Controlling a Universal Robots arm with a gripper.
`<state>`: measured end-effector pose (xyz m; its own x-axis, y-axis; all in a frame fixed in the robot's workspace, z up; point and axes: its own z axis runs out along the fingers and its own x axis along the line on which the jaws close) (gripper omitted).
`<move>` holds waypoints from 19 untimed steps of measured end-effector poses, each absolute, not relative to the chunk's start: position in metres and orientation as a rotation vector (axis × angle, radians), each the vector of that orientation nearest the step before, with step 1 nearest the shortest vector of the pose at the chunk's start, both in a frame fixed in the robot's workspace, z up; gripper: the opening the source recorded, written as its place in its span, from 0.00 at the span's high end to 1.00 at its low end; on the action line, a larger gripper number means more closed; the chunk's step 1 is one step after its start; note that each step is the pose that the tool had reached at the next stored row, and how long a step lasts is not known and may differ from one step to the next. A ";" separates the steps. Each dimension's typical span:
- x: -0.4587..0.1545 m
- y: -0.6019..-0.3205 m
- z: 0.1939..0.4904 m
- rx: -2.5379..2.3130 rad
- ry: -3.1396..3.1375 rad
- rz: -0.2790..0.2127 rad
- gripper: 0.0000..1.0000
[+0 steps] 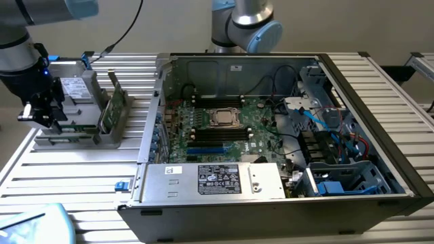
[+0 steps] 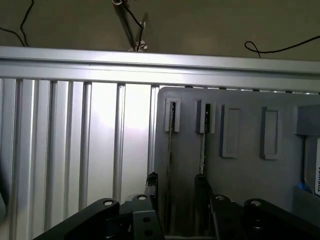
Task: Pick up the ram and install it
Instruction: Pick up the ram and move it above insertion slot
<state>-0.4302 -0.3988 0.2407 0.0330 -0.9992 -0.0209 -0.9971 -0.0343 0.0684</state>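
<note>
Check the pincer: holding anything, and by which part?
Nothing held. The pincer is open, straddling the ram that stands on edge in the grey holder, with a gap showing on both sides.

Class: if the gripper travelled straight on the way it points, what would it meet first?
Probably the ram standing on edge in the gray holder, which lines up between the open gripper's fingers. One finger might touch the neighbouring stick first; depth is unclear.

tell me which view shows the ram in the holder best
The exterior view: the ram shows side-on as a green strip in the grey holder. The wrist view gives just its thin edge.
</note>
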 end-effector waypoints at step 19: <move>-0.430 -0.399 0.209 2.248 -2.172 -0.131 0.57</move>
